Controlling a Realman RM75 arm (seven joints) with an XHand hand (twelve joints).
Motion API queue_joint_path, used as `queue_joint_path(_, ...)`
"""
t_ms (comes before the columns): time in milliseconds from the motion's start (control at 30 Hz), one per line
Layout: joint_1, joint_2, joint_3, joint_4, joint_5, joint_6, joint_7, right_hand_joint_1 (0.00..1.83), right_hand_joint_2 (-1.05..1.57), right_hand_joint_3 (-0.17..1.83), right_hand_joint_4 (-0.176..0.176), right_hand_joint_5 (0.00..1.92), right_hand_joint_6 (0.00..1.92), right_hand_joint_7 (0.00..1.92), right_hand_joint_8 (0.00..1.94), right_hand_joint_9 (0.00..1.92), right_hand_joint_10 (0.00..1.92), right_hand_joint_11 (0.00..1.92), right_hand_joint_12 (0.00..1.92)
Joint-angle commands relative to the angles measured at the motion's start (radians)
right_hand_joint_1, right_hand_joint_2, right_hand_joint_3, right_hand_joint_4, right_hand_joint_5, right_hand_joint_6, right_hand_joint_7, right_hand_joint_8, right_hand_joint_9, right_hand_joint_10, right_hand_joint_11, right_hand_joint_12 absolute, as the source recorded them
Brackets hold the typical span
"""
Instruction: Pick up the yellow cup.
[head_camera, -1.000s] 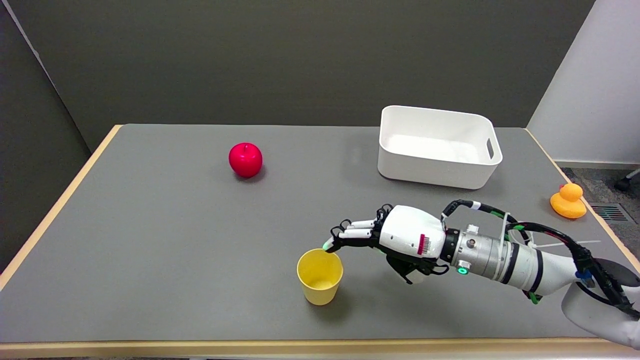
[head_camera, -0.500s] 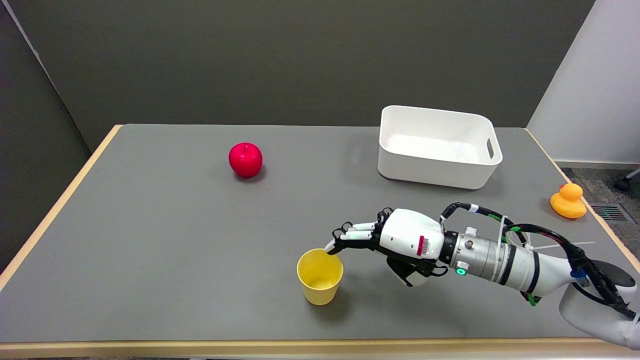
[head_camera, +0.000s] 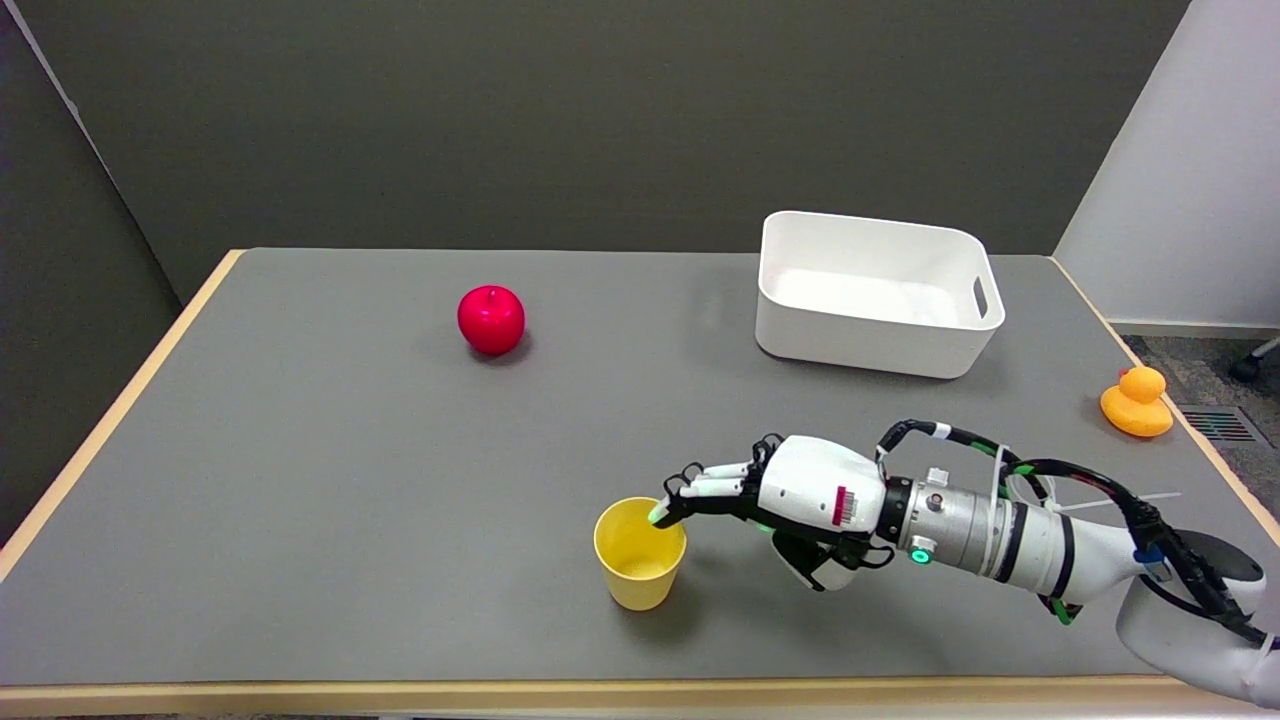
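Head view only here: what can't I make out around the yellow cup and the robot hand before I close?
- Robot hand, head view: its thumb lies under the palm; the gap to the yellow plastic cup is hidden.
- Fingertips: at the cup's rim; inside, touching or above cannot be told from this angle.
- Cup's far outer wall: hidden by its own rim.

Hidden and cut-off items:
- White robot right arm (head_camera: 1040, 545): base cut off by the picture's edge at 4 o'clock.
- Black-and-white right hand (head_camera: 775, 495): fingertips (head_camera: 657, 516) dip over the round yellow plastic cup's (head_camera: 640, 565) rim at 1 o'clock; contact possibly made, not discernible.
- Thumb: tucked beneath the palm, mostly hidden.
- Grey table (head_camera: 350, 500): near edge partly cut off at 6 o'clock.
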Motion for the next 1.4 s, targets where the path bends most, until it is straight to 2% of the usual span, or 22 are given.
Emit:
queue_joint_path(33,0.006,-0.011,-0.034,-0.035,0.001,0.023,0.010,1.78,0.37,1.60,0.125,0.30,0.57,0.44,0.53,1.03,1.92,1.27,1.92)
queue_joint_path(133,0.006,-0.011,-0.034,-0.033,0.001,0.023,0.010,1.78,0.37,1.60,0.119,0.31,0.58,0.44,0.53,1.03,1.92,1.27,1.92)
queue_joint_path(233,0.008,-0.011,-0.034,-0.029,0.001,0.023,0.006,1.78,0.37,1.59,0.089,0.34,0.62,0.45,0.52,1.03,1.92,1.26,1.92)
queue_joint_path(333,0.011,-0.011,-0.034,-0.028,0.001,0.022,0.002,1.78,0.37,1.60,0.028,0.37,0.65,0.46,0.50,1.03,1.92,1.27,1.92)
queue_joint_path(400,0.015,-0.011,-0.034,-0.028,0.001,0.023,0.002,1.78,0.37,1.60,0.004,0.38,0.65,0.45,0.50,1.03,1.92,1.27,1.92)
queue_joint_path(467,0.016,-0.011,-0.032,-0.027,0.000,0.023,0.002,1.78,0.37,1.59,-0.059,0.39,0.66,0.45,0.50,1.03,1.92,1.27,1.92)
queue_joint_path(533,0.018,-0.011,-0.027,-0.025,0.000,0.023,0.002,1.78,0.38,1.58,-0.084,0.39,0.67,0.45,0.50,1.02,1.92,1.26,1.92)
queue_joint_path(833,0.046,-0.007,0.006,-0.015,0.001,0.013,0.002,1.78,0.39,1.57,-0.104,0.39,0.69,0.46,0.51,1.01,1.92,1.25,1.92)
queue_joint_path(1033,0.068,-0.031,0.100,-0.030,0.017,-0.029,0.002,1.78,0.39,1.57,-0.111,0.39,0.69,0.46,0.51,1.01,1.92,1.24,1.92)
queue_joint_path(1200,0.095,-0.075,0.246,-0.059,0.128,-0.075,-0.030,1.78,0.38,1.58,-0.129,0.35,0.65,0.40,0.48,1.01,1.92,1.25,1.92)
queue_joint_path(1400,0.221,-0.086,0.314,-0.095,0.343,-0.204,-0.241,1.78,0.39,1.57,-0.133,0.33,0.62,0.37,0.46,1.01,1.92,1.24,1.92)
